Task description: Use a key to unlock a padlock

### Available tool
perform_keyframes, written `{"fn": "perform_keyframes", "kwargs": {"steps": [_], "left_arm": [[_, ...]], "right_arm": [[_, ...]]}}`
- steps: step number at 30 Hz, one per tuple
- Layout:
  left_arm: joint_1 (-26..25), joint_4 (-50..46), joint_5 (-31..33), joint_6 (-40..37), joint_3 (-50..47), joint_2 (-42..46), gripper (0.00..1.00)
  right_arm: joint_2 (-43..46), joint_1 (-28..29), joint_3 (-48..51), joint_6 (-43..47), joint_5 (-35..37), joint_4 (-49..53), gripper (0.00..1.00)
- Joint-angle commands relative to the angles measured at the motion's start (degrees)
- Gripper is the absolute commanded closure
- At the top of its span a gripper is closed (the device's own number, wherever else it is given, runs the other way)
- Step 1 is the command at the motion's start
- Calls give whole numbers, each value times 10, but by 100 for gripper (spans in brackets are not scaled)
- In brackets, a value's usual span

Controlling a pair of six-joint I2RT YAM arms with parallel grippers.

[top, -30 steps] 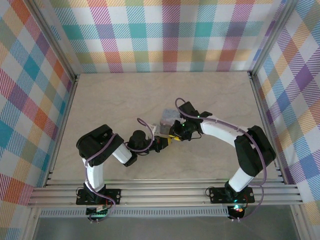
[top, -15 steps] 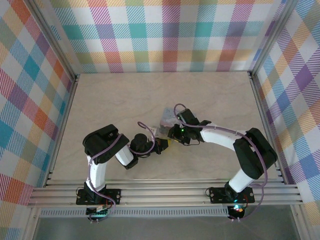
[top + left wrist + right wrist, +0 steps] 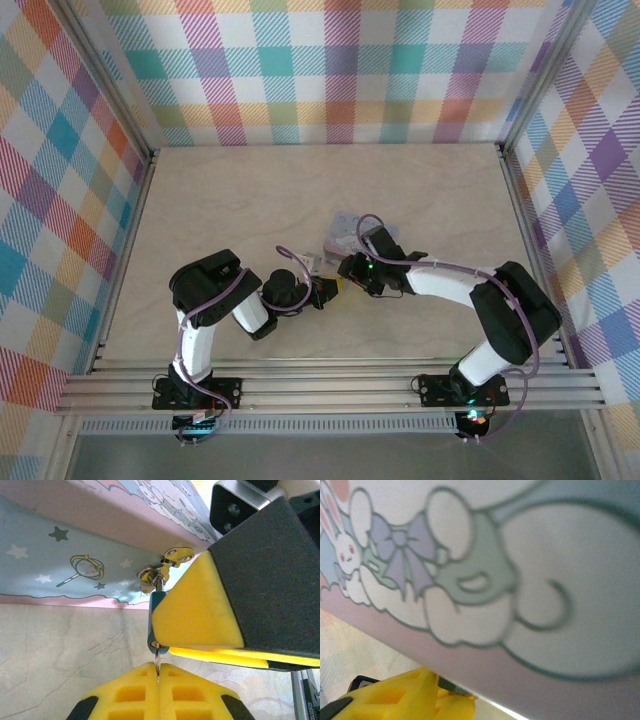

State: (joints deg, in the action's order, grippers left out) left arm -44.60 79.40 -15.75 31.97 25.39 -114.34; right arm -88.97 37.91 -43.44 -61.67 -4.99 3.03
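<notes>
- Right arm (image 3: 440,282) now sits lower toward the near rail (image 3: 330,385) than a second ago, with its wrist drawn in. The left elbow is shifted slightly right. More of the printed box's (image 3: 343,222) pale face shows beyond the right wrist. Left gripper (image 3: 322,293) holds about the same spot.
- Judgement: both arms are closed in on the lock. The approach looks done, and the turn is the step in hand.
- Nearest: both bases are on the rail, well apart from the work spot.
- Left jaws are pressed together on the key (image 3: 157,659). The thin sliver rises from the seam between the yellow fingers (image 3: 130,697) to the underside of the blue padlock (image 3: 153,620) at the box's edge. How deep it is seated, cannot tell.
- Right gripper (image 3: 345,275) is just above, its yellow fingers by the padlock. Whether they pinch it, cannot tell.
- Clearance: the left fingertips are just beside the right's lower finger. This looks tight for a wrist roll, and the key could slip in the pads.
- The padlock's shackle and a gold clasp are at the box's edge, near the padlock's body.
- The printed box lies mid-table, just beyond both grippers.
- Far: the table (image 3: 230,200) is bare beyond and to the left. The plaid walls (image 3: 320,70) are well apart. The right elbow is near the right-hand frame, with less room on that side.
</notes>
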Motion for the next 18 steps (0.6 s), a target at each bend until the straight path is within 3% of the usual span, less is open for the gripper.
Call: {"fn": "perform_keyframes", "kwargs": {"steps": [1,18], "left_arm": [[-11,-15,7,3,-8,-21,100],[-14,-16,-1,15,-3,-19,100]], "right_arm": [[15,1,29,-57,21,-12,49],[-28,1,30,-131,3,-62,51]]}}
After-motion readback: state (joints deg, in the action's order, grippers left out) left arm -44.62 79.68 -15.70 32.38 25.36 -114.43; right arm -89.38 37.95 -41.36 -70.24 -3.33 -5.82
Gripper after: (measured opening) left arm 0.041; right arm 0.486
